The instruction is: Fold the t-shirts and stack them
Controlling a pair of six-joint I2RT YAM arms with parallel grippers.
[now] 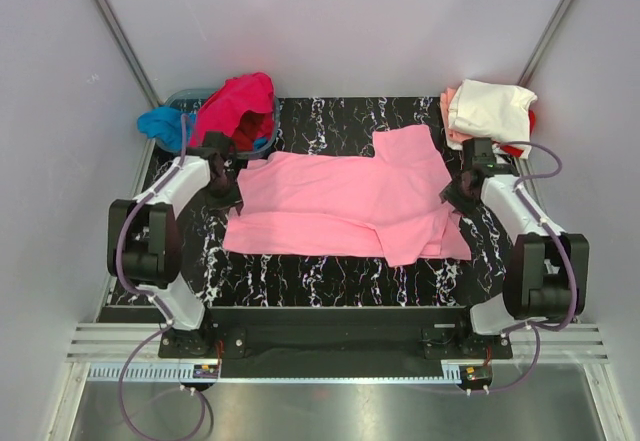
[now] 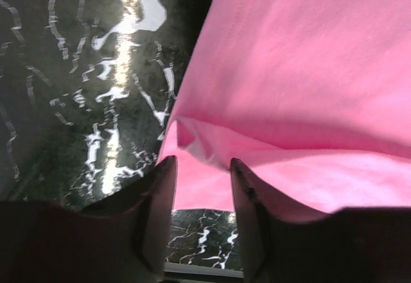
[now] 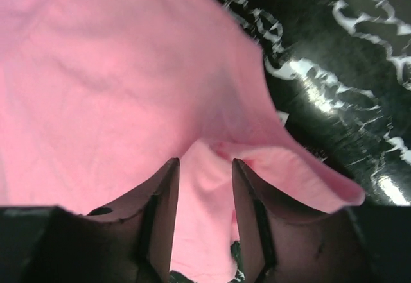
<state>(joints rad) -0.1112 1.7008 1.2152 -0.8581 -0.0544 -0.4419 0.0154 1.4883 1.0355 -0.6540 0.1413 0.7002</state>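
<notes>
Above the desk (image 1: 330,271), top view: light pink t-shirt (image 1: 345,206) spread flat, my left fingers (image 1: 228,193) at its left edge, my right fingers (image 1: 452,197) at its right edge | left wrist: fingers parted, hem lying loose between them (nothing pinched) | right wrist: likewise parted, pink fold between, unheld.

The left arm (image 1: 165,196) and right arm (image 1: 520,211) are made up of white links and black joints. Purple-grey cables (image 1: 119,251) are looped along each, and dark tapered fingers (image 2: 157,219) are fitted.
</notes>
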